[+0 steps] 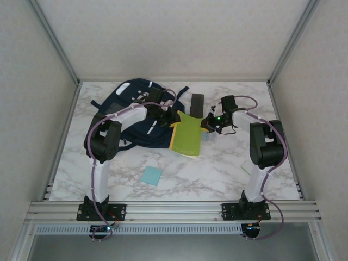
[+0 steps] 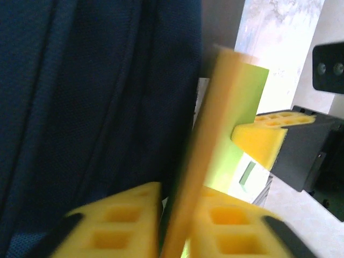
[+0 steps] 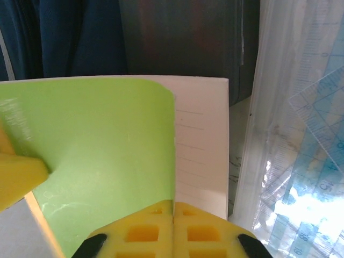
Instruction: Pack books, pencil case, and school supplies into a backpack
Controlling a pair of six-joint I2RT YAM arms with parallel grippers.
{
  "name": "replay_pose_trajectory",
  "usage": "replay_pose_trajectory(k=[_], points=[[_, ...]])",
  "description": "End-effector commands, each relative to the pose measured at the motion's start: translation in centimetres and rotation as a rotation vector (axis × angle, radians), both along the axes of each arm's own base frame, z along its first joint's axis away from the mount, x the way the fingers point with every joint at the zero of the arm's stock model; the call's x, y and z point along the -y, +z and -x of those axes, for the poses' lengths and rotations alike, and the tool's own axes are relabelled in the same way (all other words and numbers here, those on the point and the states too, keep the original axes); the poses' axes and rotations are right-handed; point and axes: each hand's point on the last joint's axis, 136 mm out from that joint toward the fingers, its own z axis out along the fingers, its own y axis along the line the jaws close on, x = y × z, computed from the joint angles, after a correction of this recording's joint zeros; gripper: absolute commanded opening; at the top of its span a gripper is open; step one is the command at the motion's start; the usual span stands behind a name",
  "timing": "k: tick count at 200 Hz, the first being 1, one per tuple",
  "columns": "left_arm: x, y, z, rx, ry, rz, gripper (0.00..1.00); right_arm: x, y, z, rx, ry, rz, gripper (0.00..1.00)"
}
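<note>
The navy backpack (image 1: pixel 133 111) lies at the back left, and its fabric (image 2: pixel 97 97) is close beside my left gripper. My left gripper (image 1: pixel 171 117) (image 2: pixel 180 196) is shut on the orange-yellow edge of the lime green book (image 2: pixel 207 140), right at the backpack's side. The book's green cover reaches right from that edge, lifted off a lined page (image 3: pixel 201 140). My right gripper (image 1: pixel 209 125) (image 3: pixel 173 207) is shut on that cover's edge. The dark pencil case (image 1: pixel 197 102) lies behind the book. The clear bluish packet (image 3: pixel 293 161) rests right of the green book. The light-blue square pad (image 1: pixel 152 175) lies at the front.
Cage walls and aluminium posts (image 1: pixel 54 38) bound the marble table (image 1: pixel 217 174). A pale flat sheet (image 1: pixel 247 165) lies by the right arm's base. Bare marble stretches across the front around the blue pad.
</note>
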Motion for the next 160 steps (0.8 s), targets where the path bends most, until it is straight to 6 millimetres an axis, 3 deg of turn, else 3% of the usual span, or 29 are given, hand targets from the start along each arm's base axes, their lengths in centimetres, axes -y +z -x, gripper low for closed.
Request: replay_pose_trajectory(k=[1,24,34,39,43,59,81,129,160], points=[[0.6,2.6,-0.1,0.043,-0.007,0.006,0.00,-0.3,1.4,0.0,0.020,-0.005,0.012,0.16],[0.1,5.2,-0.9,0.099,0.032,0.015,0.00,1.2,3.0,0.5,0.022,-0.074,0.092,0.70],[-0.1,6.6,-1.4,0.124,0.060,0.028,0.00,2.0,4.0,0.7,0.028,-0.115,0.132,0.82],[-0.3,7.3,-1.7,0.138,0.077,0.033,0.00,2.4,4.5,1.0,0.028,-0.135,0.151,0.95],[-0.5,7.9,-1.9,0.147,0.094,0.038,0.00,2.7,4.9,1.1,0.029,-0.151,0.161,0.98],[-1.5,10.1,-3.1,0.191,0.172,0.046,0.00,3.2,6.2,1.7,0.019,-0.210,0.162,0.99],[-3.5,13.0,-5.2,0.248,0.318,0.063,0.00,2.3,8.0,2.5,0.000,-0.278,0.074,0.99],[-8.2,18.3,-8.6,0.421,0.648,0.121,0.00,-3.3,11.3,3.5,0.036,-0.408,-0.207,0.99],[-9.2,19.0,-8.8,0.422,0.783,0.247,0.00,-6.7,13.6,3.4,0.114,-0.448,-0.343,0.99]])
